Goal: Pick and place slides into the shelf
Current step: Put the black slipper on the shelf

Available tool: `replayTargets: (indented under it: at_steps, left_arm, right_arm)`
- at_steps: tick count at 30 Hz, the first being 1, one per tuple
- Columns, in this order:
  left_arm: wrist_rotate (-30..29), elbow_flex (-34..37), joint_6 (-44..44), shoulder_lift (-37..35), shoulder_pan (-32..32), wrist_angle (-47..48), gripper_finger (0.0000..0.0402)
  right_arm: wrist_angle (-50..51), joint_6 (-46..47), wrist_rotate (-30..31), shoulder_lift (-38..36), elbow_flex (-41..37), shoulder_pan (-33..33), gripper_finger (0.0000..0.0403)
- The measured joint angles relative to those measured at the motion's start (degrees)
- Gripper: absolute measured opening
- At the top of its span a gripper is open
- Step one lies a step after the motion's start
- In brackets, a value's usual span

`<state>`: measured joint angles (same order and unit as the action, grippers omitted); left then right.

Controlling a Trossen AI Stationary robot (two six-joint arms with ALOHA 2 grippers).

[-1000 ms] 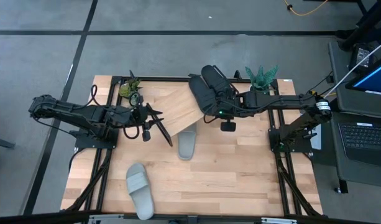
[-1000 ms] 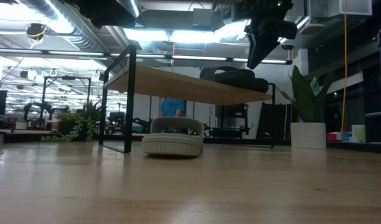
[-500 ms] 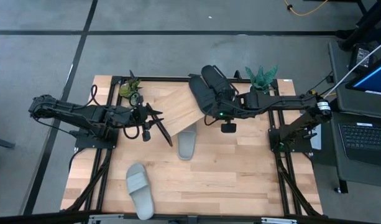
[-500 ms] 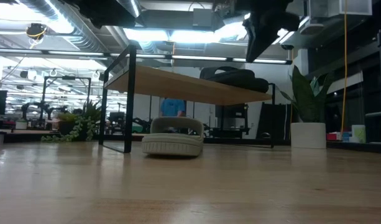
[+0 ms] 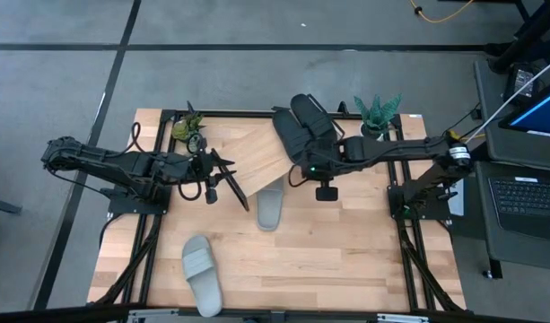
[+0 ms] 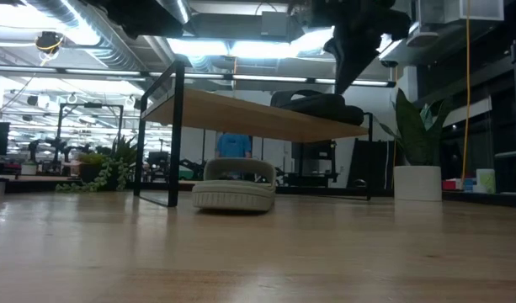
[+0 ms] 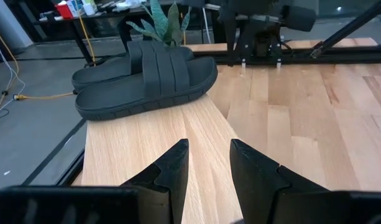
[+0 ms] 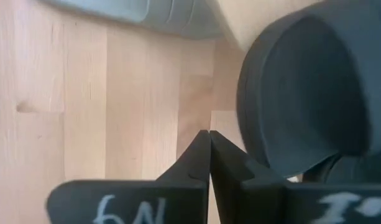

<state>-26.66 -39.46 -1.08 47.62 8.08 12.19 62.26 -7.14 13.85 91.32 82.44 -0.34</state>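
Observation:
The shelf, a tilted light wood board on a black wire frame, stands at the table's far middle. Two black slides lie side by side on its right end, soles on the board. One grey slide lies on the table, its far end under the shelf's near edge. The other grey slide lies near the table's front left. My right gripper hangs shut and empty beside the toe end of a black slide. My left gripper stands open over the shelf's left end, nothing between its fingers.
Two small potted plants stand at the table's far edge, one at the left and one at the right. The shelf's black legs rise from the table. A laptop sits on a stand beyond the right edge.
My right gripper has shut its fingers on nothing, sunk a little and gone slightly toward the table's left and near edge, beside the black slides. The slides and the shelf have stayed where they were.

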Motion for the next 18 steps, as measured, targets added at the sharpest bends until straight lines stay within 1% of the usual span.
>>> replayTargets:
  at_steps: [5,7,11,18]
  left_arm:
    - [-0.02,0.00,0.00,0.00,0.00,0.24,0.0110]
    - [-0.01,0.00,0.00,0.00,-0.01,0.28,0.0110]
    - [-0.02,0.00,0.00,0.00,-0.02,0.30,0.0110]
    - [-0.02,0.00,0.00,0.00,-0.02,0.41,0.0110]
  right_arm:
    - [0.06,-0.89,0.17,1.47,0.01,-0.17,0.0004]
    - [0.18,-0.76,1.49,2.00,-0.01,-0.26,0.0007]
    - [0.18,-0.71,7.08,2.33,0.01,-0.35,0.0033]
    - [0.17,-0.67,7.34,2.39,0.01,-1.18,0.0070]
